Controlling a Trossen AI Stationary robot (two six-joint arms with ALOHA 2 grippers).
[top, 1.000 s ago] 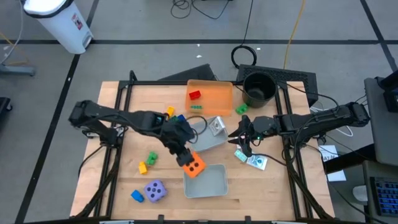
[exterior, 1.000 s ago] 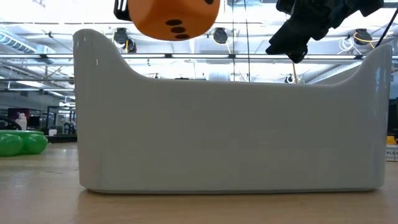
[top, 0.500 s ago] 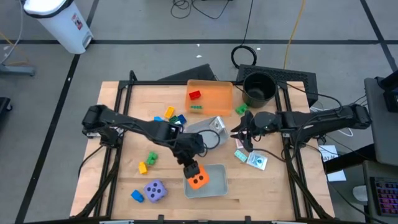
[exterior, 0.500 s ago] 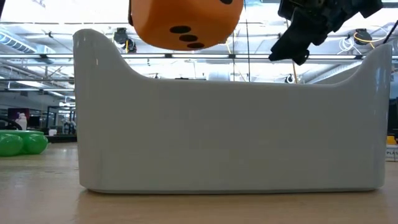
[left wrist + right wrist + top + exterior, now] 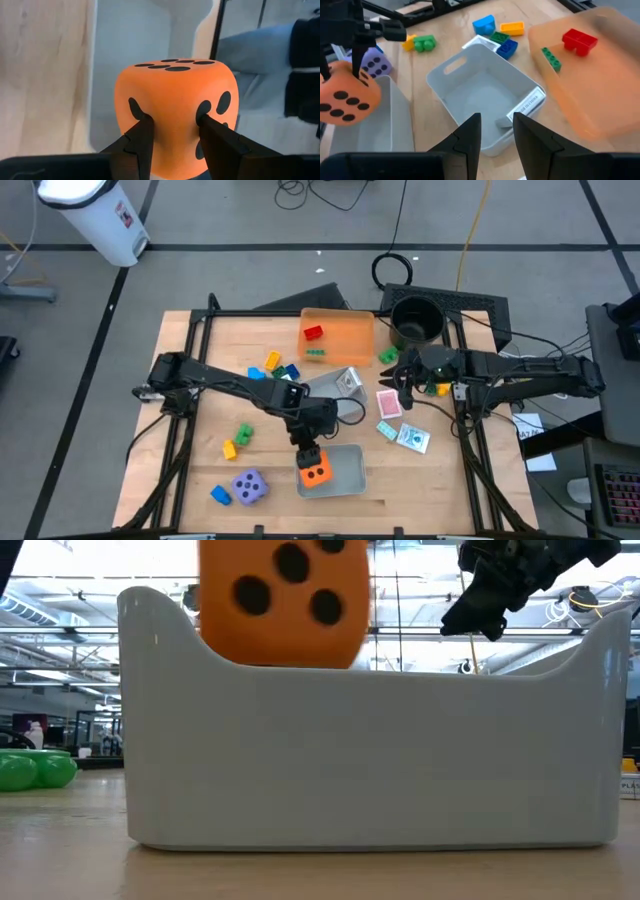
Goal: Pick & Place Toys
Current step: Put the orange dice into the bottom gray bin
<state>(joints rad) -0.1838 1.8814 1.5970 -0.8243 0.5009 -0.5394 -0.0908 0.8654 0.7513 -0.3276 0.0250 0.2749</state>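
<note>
The left claw (image 5: 312,463) is gripping the orange die (image 5: 316,471) over the grey tray (image 5: 345,470) at six o'clock on the tabletop (image 5: 200,470), lower than before. The purple die (image 5: 249,486) is sitting at its nine o'clock. The right claw (image 5: 406,392), fingers narrow and empty, is hovering over the pink card (image 5: 389,403), farther toward three o'clock.

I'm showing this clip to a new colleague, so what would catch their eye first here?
Probably the orange die, pinched by the left gripper just above the near grey tray. Next, the orange tray at the table's far side, holding a red brick, with the right gripper hovering over a pink card.
</note>
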